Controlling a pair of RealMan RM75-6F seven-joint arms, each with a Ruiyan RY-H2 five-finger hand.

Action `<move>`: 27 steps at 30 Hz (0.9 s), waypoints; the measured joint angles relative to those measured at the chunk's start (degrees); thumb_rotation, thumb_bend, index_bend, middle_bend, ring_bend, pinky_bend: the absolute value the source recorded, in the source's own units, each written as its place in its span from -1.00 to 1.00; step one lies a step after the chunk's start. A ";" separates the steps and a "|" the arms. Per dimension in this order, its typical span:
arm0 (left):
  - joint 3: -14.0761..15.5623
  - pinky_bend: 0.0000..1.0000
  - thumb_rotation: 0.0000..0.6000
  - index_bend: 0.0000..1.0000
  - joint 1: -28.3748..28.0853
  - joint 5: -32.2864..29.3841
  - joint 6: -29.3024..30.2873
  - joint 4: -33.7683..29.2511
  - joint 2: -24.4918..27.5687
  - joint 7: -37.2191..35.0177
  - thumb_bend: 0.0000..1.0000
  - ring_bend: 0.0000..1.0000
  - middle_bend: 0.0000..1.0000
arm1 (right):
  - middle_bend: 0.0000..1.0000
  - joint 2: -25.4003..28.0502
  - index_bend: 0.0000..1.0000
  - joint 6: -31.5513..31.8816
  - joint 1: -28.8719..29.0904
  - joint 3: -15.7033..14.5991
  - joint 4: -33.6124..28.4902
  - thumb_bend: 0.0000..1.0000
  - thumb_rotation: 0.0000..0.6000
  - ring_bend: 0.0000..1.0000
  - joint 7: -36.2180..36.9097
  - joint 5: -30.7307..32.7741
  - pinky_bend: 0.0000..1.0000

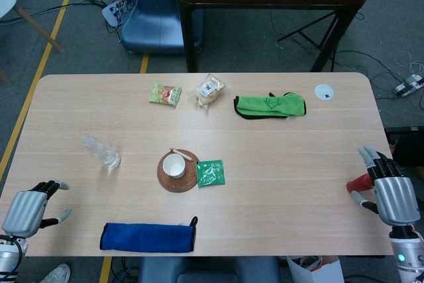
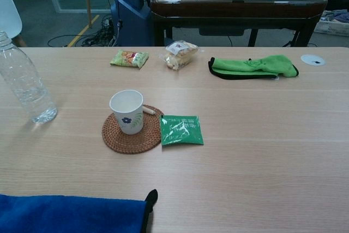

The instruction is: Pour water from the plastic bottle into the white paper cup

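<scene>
A clear plastic bottle [image 1: 100, 152] stands upright on the left part of the table; the chest view shows the bottle [image 2: 23, 81] at its left edge with water in its base. The white paper cup [image 1: 174, 165] sits on a round woven coaster [image 1: 177, 171] near the table's middle, and the cup [image 2: 127, 112] looks empty. My left hand [image 1: 28, 210] hovers at the near left corner, fingers apart, holding nothing, well short of the bottle. My right hand [image 1: 389, 190] is at the near right edge, holding a red object. Neither hand appears in the chest view.
A green packet [image 1: 211, 173] lies just right of the coaster. A folded blue cloth [image 1: 148, 237] lies along the front edge. At the back are two snack bags [image 1: 165, 93] [image 1: 210, 91], a green cloth [image 1: 269, 105] and a white disc [image 1: 324, 92].
</scene>
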 measured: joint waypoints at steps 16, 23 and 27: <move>-1.11 0.22 1.00 -0.60 -1.36 -2.86 -3.37 -2.66 -0.49 -5.54 -0.78 -0.53 -0.53 | -0.86 -0.33 -0.83 -3.02 0.78 0.41 0.09 -0.91 1.00 -0.74 -0.89 2.36 -0.53; -4.36 -0.24 1.00 -1.00 -4.69 -10.24 -10.85 -4.67 -1.05 -9.31 -0.87 -0.96 -0.99 | -0.85 0.06 -0.81 -2.37 0.62 0.09 -0.35 -0.91 1.00 -0.74 -0.63 1.53 -0.53; -6.55 -0.46 1.00 -1.00 -6.95 -15.19 -15.31 -4.63 -1.92 -9.55 -0.93 -1.00 -1.00 | -0.84 0.29 -0.81 -1.82 0.39 -0.01 -0.51 -0.91 1.00 -0.74 -0.29 1.12 -0.53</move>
